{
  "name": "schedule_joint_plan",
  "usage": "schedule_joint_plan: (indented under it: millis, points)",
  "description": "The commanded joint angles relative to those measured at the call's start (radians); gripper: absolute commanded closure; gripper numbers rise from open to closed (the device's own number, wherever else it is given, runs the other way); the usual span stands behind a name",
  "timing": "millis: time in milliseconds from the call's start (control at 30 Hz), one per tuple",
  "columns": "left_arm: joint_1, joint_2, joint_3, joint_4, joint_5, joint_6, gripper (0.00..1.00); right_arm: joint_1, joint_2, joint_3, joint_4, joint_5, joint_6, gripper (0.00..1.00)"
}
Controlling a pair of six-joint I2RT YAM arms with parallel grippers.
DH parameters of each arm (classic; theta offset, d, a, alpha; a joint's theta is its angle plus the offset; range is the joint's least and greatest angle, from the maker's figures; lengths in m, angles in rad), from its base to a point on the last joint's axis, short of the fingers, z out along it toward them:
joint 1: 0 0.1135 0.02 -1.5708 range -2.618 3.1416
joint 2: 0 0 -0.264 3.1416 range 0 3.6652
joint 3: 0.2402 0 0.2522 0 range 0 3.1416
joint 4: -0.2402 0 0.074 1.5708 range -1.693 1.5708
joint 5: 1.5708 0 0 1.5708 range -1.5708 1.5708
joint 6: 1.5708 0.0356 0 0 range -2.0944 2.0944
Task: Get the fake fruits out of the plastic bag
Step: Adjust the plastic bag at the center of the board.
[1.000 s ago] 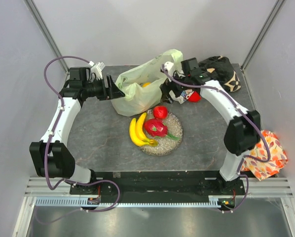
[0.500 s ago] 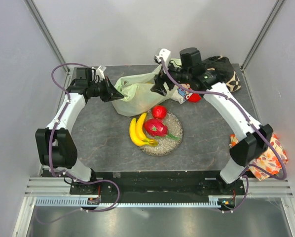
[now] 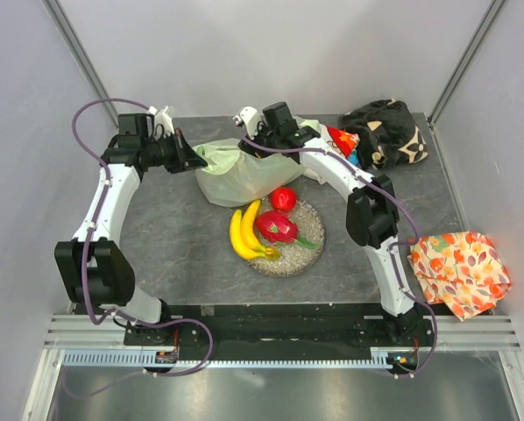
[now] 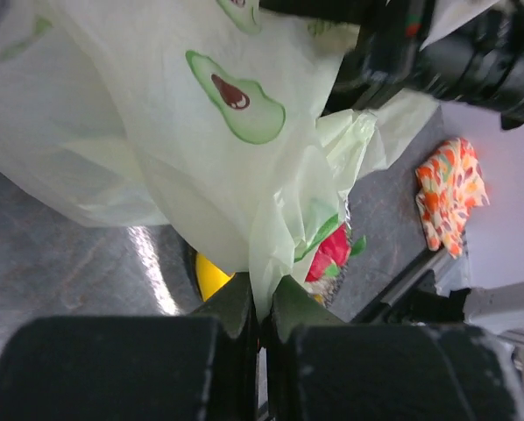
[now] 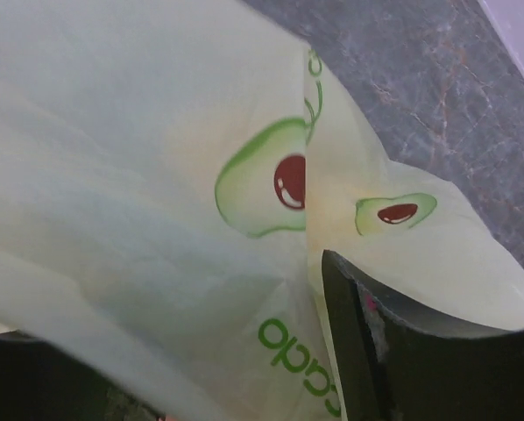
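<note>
The thin, crinkly pale-green plastic bag (image 3: 231, 171), avocado-printed, slumps at the far side of the table (image 3: 174, 237), behind a round speckled dish (image 3: 313, 239) bearing glossy bananas (image 3: 242, 232), a spiky dragon fruit (image 3: 278, 227) and an apple (image 3: 284, 199). The left gripper (image 4: 262, 303) has its jaws clamped on a gathered fold of film; the right gripper (image 3: 255, 147) is buried in plastic, and its jaws stand well open.

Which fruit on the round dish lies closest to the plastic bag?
The red apple, at the far rim of the dish beside the plastic bag; bananas and dragon fruit lie farther off.

Plastic bag (image 3: 231, 171) behind dish (image 3: 304, 256) of fruits (image 3: 277, 226)
</note>
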Motion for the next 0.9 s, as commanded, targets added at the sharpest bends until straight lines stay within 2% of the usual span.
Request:
schedule_joint_plan:
  millis: [0, 67, 167, 233, 367, 433, 533, 600, 633, 700, 733, 867]
  points:
    - [0.029, 0.095, 0.179, 0.002, -0.021, 0.120, 0.98, 0.006, 0.058, 0.096, 0.078, 0.144, -0.046, 0.27]
    - [0.029, 0.182, 0.326, 0.002, -0.030, 0.154, 0.98, 0.002, 0.103, 0.161, 0.165, 0.276, -0.046, 0.19]
    - [0.029, 0.277, 0.543, -0.015, -0.047, 0.180, 0.98, -0.010, 0.189, 0.299, 0.290, 0.399, -0.052, 0.18]
    - [0.029, 0.304, 0.656, -0.015, -0.056, 0.203, 0.98, -0.016, 0.229, 0.384, 0.341, 0.416, -0.061, 0.17]
    - [0.030, 0.327, 0.761, -0.017, -0.012, 0.226, 0.98, -0.016, 0.195, 0.354, 0.481, 0.425, -0.101, 0.18]
    - [0.030, 0.315, 0.773, -0.017, 0.005, 0.246, 0.98, -0.016, 0.160, 0.315, 0.487, 0.440, -0.089, 0.19]
    - [0.030, 0.273, 0.752, -0.108, 0.016, 0.330, 0.98, -0.016, 0.067, 0.172, 0.475, 0.396, -0.052, 0.18]
    - [0.030, 0.223, 0.704, -0.251, 0.017, 0.415, 0.98, -0.016, -0.035, 0.013, 0.480, 0.323, -0.023, 0.15]
    - [0.030, 0.195, 0.610, -0.294, 0.007, 0.437, 0.98, -0.014, -0.067, -0.039, 0.480, 0.210, -0.014, 0.11]
    - [0.035, 0.129, 0.475, -0.339, -0.048, 0.485, 0.98, -0.007, -0.153, -0.168, 0.467, 0.107, 0.000, 0.10]
    - [0.038, 0.062, 0.334, -0.340, -0.079, 0.497, 0.98, 0.018, -0.179, -0.207, 0.461, 0.064, 0.000, 0.09]
    - [0.044, -0.070, 0.111, -0.346, -0.228, 0.529, 0.98, 0.087, -0.309, -0.372, 0.466, 0.011, -0.009, 0.07]
